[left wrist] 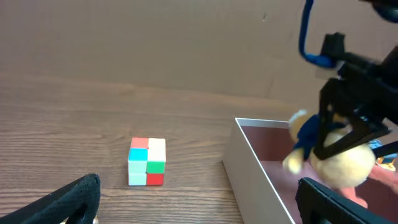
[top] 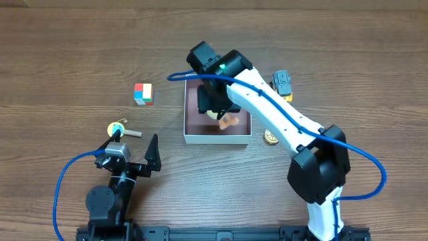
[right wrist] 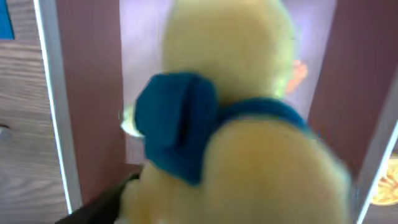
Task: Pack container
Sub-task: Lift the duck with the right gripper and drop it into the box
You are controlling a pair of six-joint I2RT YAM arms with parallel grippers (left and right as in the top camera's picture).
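Observation:
The container [top: 188, 124] is a square shallow box with white walls and a pinkish-brown inside, at the table's middle; it also shows in the left wrist view [left wrist: 249, 163] and the right wrist view [right wrist: 93, 93]. My right gripper [top: 212, 102] is over the box, shut on a yellow plush toy with a blue scarf [right wrist: 249, 124], also seen in the left wrist view [left wrist: 339, 162]. The plush toy has orange feet. My left gripper [top: 132, 144] is open and empty near the front left.
A small colour cube [top: 143, 94] sits left of the box, also in the left wrist view [left wrist: 147, 162]. A yellow and blue toy with a stick [top: 118, 129] lies by my left gripper. A yellow toy vehicle [top: 283, 83] and a gold coin [top: 270, 137] lie right of the box.

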